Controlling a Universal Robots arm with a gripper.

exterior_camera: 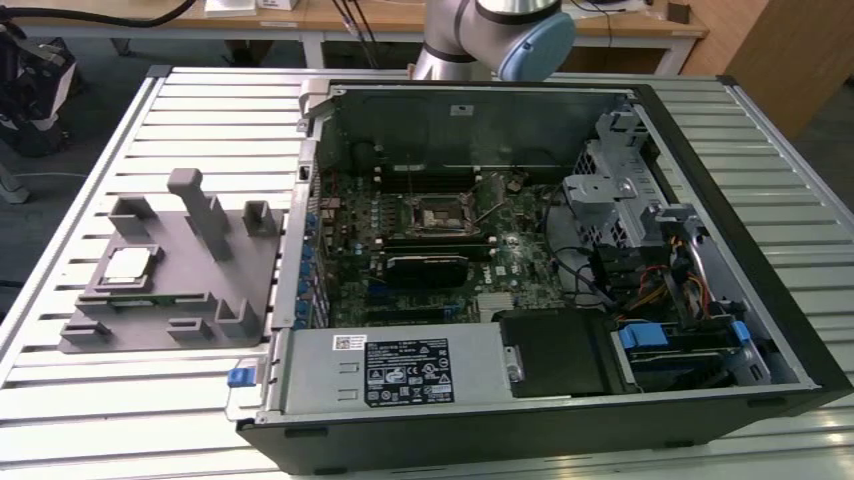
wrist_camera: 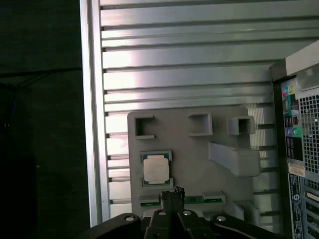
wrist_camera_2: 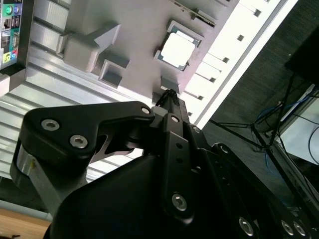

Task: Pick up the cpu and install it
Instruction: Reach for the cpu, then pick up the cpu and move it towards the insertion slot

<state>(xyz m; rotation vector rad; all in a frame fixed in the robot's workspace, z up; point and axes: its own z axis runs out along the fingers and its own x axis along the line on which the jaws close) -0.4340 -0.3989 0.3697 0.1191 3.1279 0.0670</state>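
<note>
The cpu (exterior_camera: pixel 127 265) is a small square chip with a silvery top. It lies flat in a recess of the grey fixture tray (exterior_camera: pixel 180 300) on the exterior view's left. In both wrist views my gripper (wrist_camera: pixel 172 192) hangs well above the tray, with the cpu (wrist_camera: pixel 155 169) just beyond its tips. The black fingers are shut together with nothing between them; the gripper (wrist_camera_2: pixel 167 94) and the cpu (wrist_camera_2: pixel 178 50) are clearly apart. The black socket (exterior_camera: pixel 434 215) sits on the motherboard inside the open computer case (exterior_camera: pixel 694 395).
The tray carries several upright grey blocks (exterior_camera: pixel 200 205) around the chip. The case wall (exterior_camera: pixel 296 200) stands right beside the tray. My arm (exterior_camera: pixel 487 35) rises behind the case. The slatted metal table (exterior_camera: pixel 107 410) ends close to the tray's outer side.
</note>
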